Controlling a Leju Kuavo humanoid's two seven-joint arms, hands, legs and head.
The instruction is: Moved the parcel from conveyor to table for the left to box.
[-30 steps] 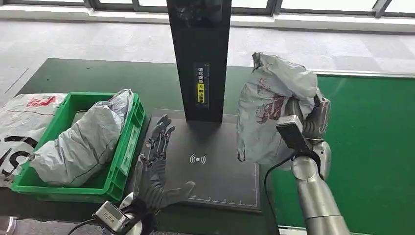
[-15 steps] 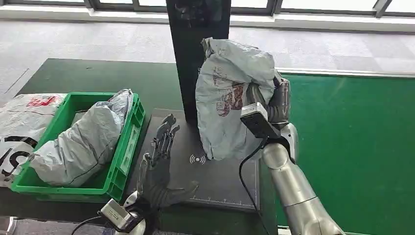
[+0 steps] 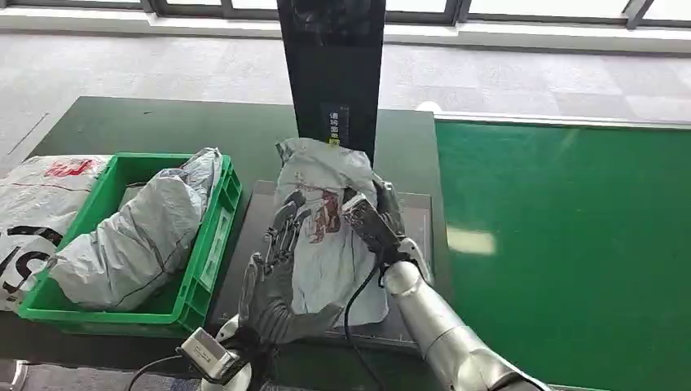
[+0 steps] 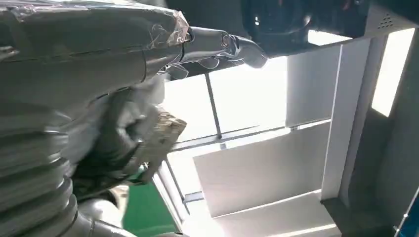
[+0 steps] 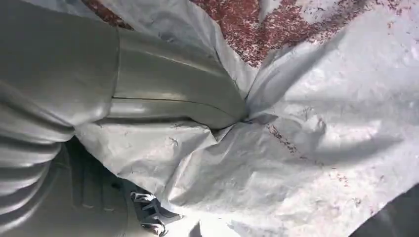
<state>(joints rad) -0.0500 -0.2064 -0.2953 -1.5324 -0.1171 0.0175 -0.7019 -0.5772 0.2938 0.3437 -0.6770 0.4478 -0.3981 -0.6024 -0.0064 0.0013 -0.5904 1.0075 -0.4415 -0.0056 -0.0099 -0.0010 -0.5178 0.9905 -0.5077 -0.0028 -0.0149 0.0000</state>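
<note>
The dark counter [image 3: 163,122] carries a black scanner post [image 3: 334,73] rising from a flat black pad [image 3: 411,322]. Left of the pad stands a green crate [image 3: 208,244] holding a grey bag [image 3: 134,236]. The grey parcel [image 3: 326,236] with red print is held above the pad in front of the post. The right hand [image 3: 383,216] grips the parcel's right side, thumb sunk into the plastic. The left hand [image 3: 273,281] rests against its left side, fingers spread and holding nothing.

The parcel [image 3: 326,236] hides the right hand's [image 3: 383,213] fingers and the dark pad's [image 3: 411,318] centre.
</note>
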